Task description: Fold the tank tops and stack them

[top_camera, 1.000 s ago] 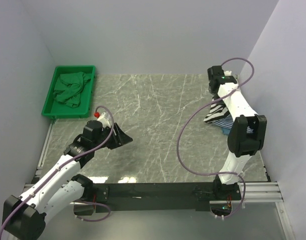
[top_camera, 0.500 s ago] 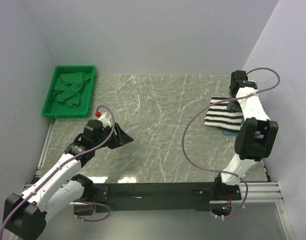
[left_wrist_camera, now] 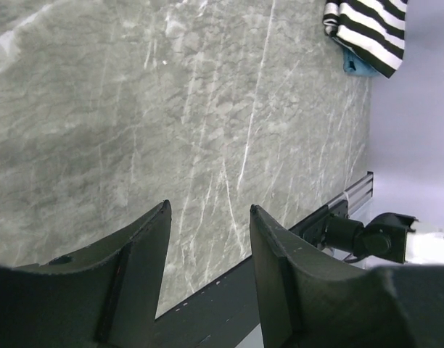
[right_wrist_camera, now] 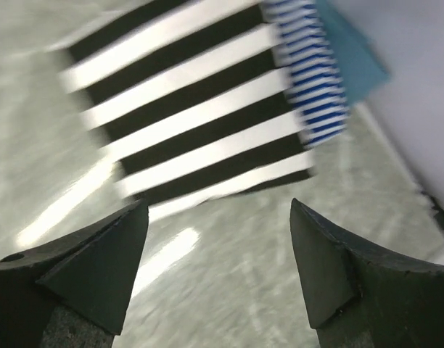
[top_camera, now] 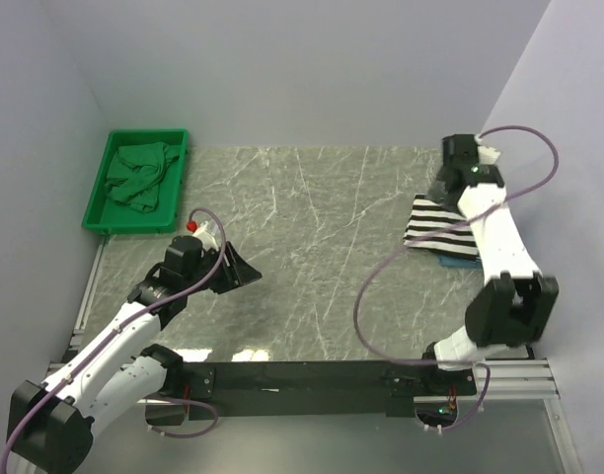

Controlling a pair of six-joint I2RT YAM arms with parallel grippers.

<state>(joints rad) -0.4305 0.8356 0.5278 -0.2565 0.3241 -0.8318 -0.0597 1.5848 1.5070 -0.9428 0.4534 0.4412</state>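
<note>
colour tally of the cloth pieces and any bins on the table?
Black-and-white wide-stripe top: 1
Blue-and-white thin-stripe top: 1
Teal-blue top: 1
Green cloth heap, in the tray, piece count unclear: 1
Green tray: 1
Total: 5

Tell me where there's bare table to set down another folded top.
The middle of the table is bare, from the left gripper across to the striped stack. The far strip between the green tray and the right gripper is bare too. It is crowded at the right edge, around that stack.
</note>
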